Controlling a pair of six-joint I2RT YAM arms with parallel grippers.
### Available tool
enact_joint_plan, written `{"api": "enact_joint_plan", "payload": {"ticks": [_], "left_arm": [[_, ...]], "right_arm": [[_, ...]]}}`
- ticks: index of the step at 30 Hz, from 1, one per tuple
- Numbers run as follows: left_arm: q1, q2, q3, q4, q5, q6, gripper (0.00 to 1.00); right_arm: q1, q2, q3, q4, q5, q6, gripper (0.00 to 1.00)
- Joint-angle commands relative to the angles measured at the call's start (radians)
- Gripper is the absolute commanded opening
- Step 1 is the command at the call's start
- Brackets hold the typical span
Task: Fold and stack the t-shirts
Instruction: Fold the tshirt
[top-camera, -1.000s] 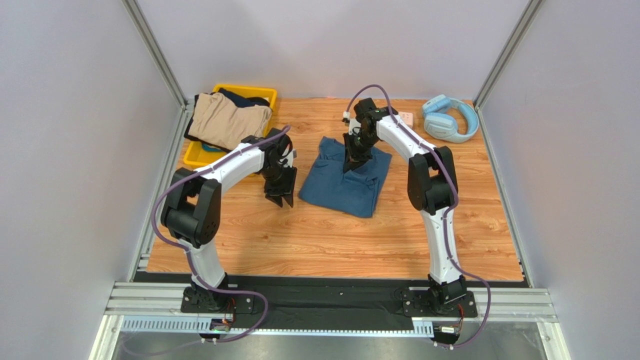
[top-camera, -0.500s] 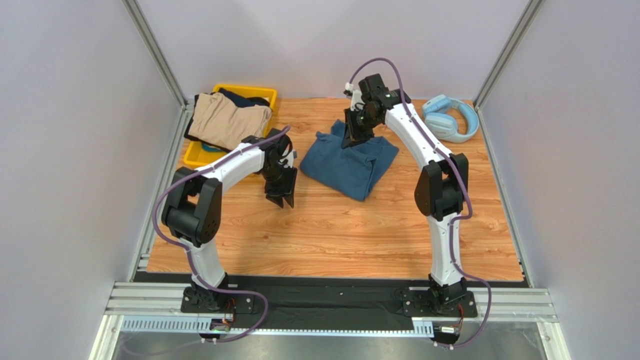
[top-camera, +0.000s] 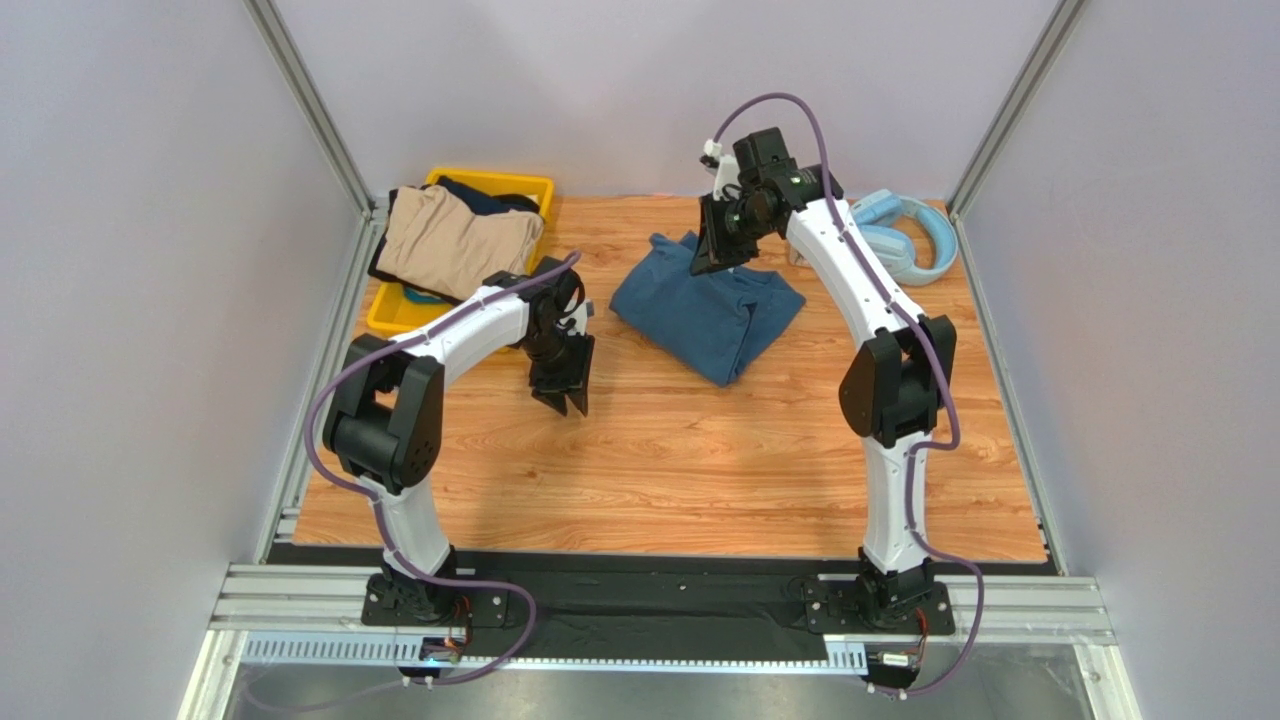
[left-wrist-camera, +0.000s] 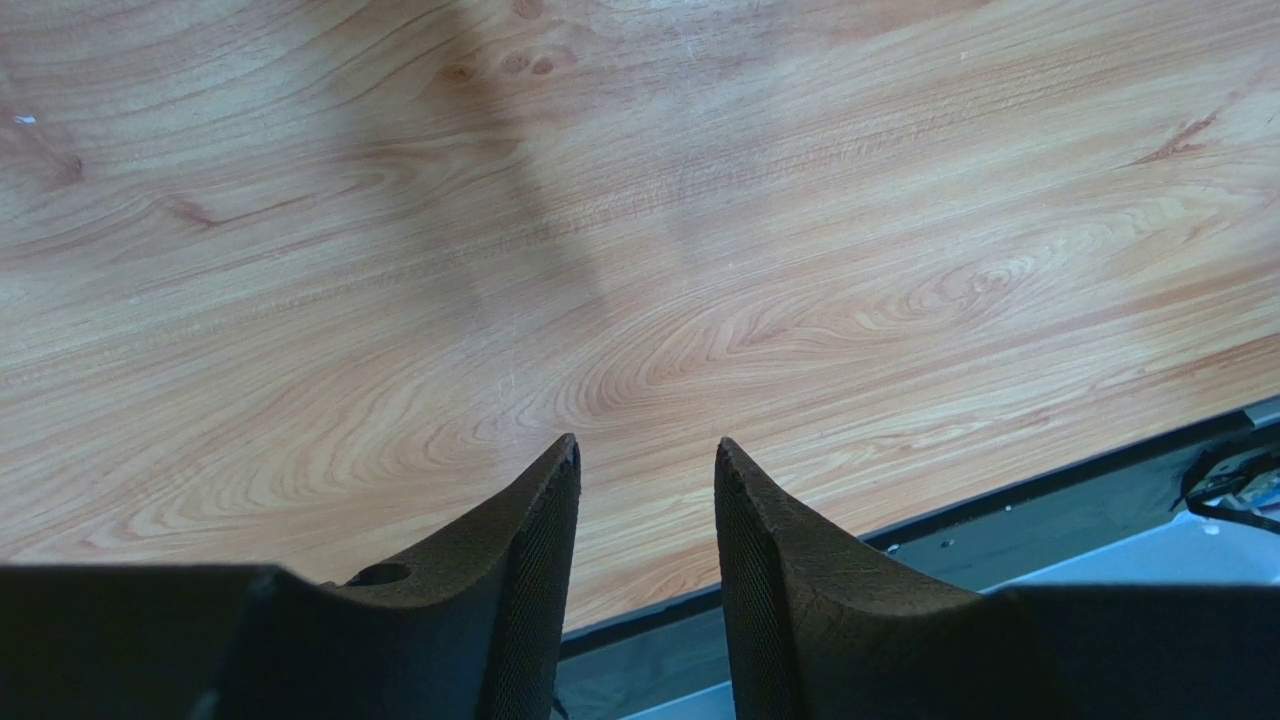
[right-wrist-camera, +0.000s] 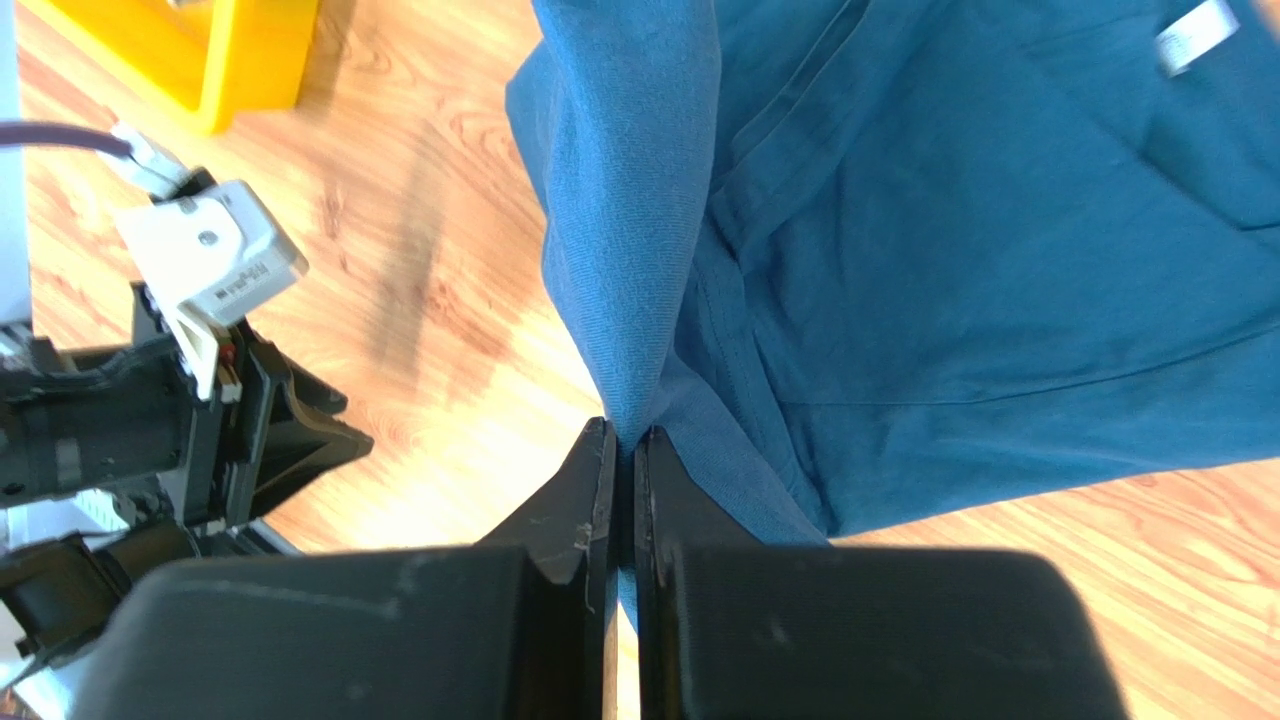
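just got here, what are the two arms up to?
The right gripper is shut on a fold at the far edge of the dark teal-blue cloth t-shirt. The rest of the shirt lies rumpled on the wooden table. The left gripper hangs open over bare wood, holding nothing. A bunched tan garment and a dark navy garment sit in the yellow plastic bin at the far left, not yet folded.

Nothing is legible; the tag (right-wrist-camera: 1196, 36) on the t-shirt (right-wrist-camera: 962, 255) is blurred.
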Motion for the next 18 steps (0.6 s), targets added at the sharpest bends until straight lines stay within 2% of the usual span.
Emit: {"api": "enact_joint_plan", "payload": {"ticks": [1, 18], "left_arm": [[0.001, 0.004, 0.027, 0.001, 0.015, -0.001, 0.45], [0.001, -0.001, -0.009, -0.005, 0.025, -0.011, 0.45]], "right_arm": [[-0.029, -0.071, 0.077, 0.054, 0.023, 0.02, 0.0], [-0.155, 0.123, 0.146, 0.123, -0.062, 0.048, 0.0]]}}
